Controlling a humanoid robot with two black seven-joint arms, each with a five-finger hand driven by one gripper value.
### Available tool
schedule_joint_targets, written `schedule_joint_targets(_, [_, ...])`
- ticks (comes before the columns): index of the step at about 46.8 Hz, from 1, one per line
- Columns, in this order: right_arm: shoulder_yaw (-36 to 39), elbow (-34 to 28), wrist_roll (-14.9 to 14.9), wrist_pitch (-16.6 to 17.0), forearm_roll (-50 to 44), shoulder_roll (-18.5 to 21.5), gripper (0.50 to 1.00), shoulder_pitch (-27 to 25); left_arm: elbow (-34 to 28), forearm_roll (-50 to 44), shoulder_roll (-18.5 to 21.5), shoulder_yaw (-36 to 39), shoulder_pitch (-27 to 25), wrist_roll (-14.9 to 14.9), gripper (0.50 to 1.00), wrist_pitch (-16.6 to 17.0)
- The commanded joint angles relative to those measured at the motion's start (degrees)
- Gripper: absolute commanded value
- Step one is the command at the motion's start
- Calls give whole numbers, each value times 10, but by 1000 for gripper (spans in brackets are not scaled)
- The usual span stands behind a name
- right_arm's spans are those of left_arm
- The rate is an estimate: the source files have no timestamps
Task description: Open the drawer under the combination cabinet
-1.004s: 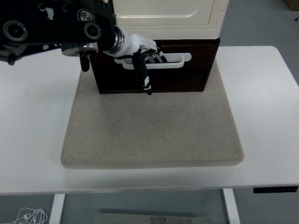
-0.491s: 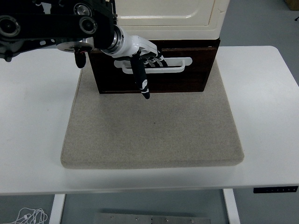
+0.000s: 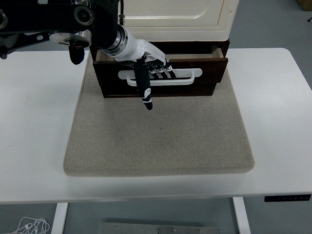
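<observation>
The left hand reaches in from the upper left on a black arm and is clamped on the handle of the drawer: its white-backed fingers are hooked through the handle's slot from above, while the black thumb hangs straight down across the drawer front with its tip just below the drawer's lower edge. The handle is a long white loop set across the middle of the dark brown drawer front. The drawer sits at the bottom of the cabinet, whose cream-coloured upper part with a panelled door fills the top centre of the view. The drawer stands pulled out a little way: a narrow strip of its open top shows between the front panel and the cream body, clearest at the right corner, where the drawer's side wall can be seen. What lies inside the drawer cannot be made out. The cabinet stands on the far part of a beige felt mat, which lies flat in the middle of the white tabletop, with the mat's near half bare. Below the tabletop's near edge a white table leg shows at the right, and a tangle of white cable lies on the floor at the lower left.
</observation>
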Motion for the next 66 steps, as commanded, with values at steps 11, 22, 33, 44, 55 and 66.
schedule_joint_targets(11, [0,0,0,-1,0,0,928,0,-4,-5,5,-11,-5,0,1000,-28])
schedule_joint_targets(22, [0,0,0,-1,0,0,928,0,-7,-5,9,-21,-9,1,1000,-51])
schedule_joint_targets(33, [0,0,0,0,0,0,928,0,-12,-6,13,-32,-10,1,1000,-77])
schedule_joint_targets(44, [0,-1,0,0,0,0,928,0,-12,-30,21,-64,-18,1,1000,-124])
schedule_joint_targets(55, [0,0,0,0,0,0,926,0,-11,-90,45,-118,-40,-2,1000,-148])
schedule_joint_targets(66, [0,0,0,-1,0,0,928,0,52,-120,57,-308,8,-7,1000,-148])
